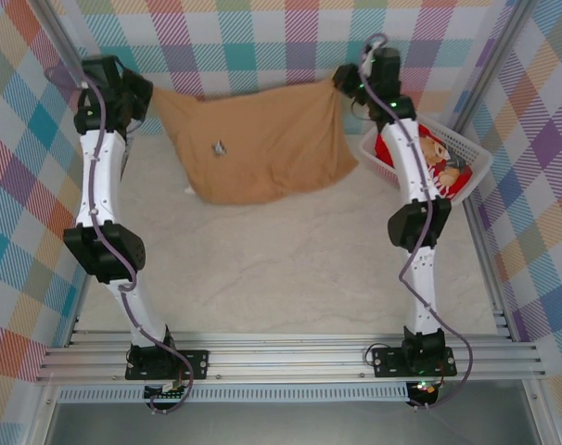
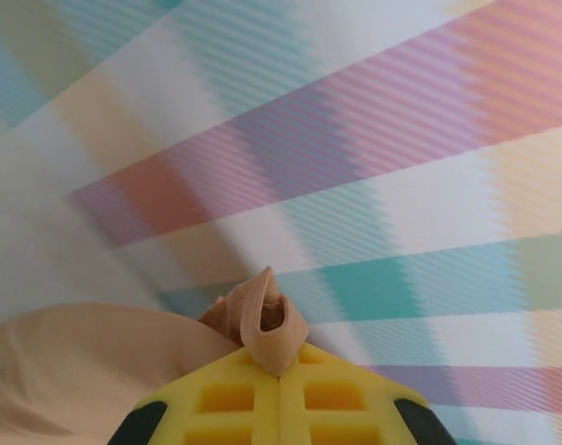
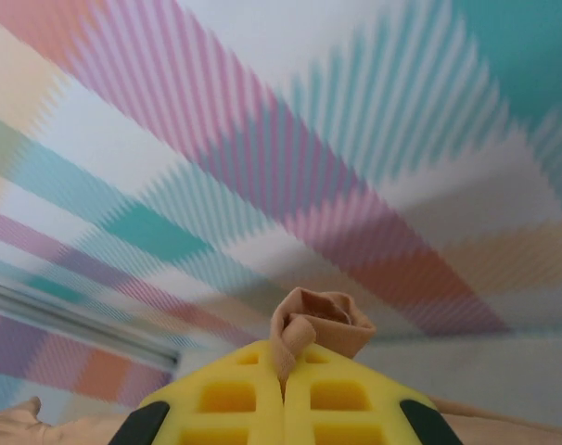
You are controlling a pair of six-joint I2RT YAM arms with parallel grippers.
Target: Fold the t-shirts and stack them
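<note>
Tan t-shirt (image 1: 262, 139): we see it held up and spread between the two arms at the far end of the bench (image 1: 281, 269), its lower edge sagging toward the surface. Left gripper (image 2: 279, 371): clamped on one bunched corner. Right gripper (image 3: 283, 375): clamped on the other corner. Red t-shirt (image 1: 455, 182): we find it crumpled inside the white basket (image 1: 478, 154), far right.
</note>
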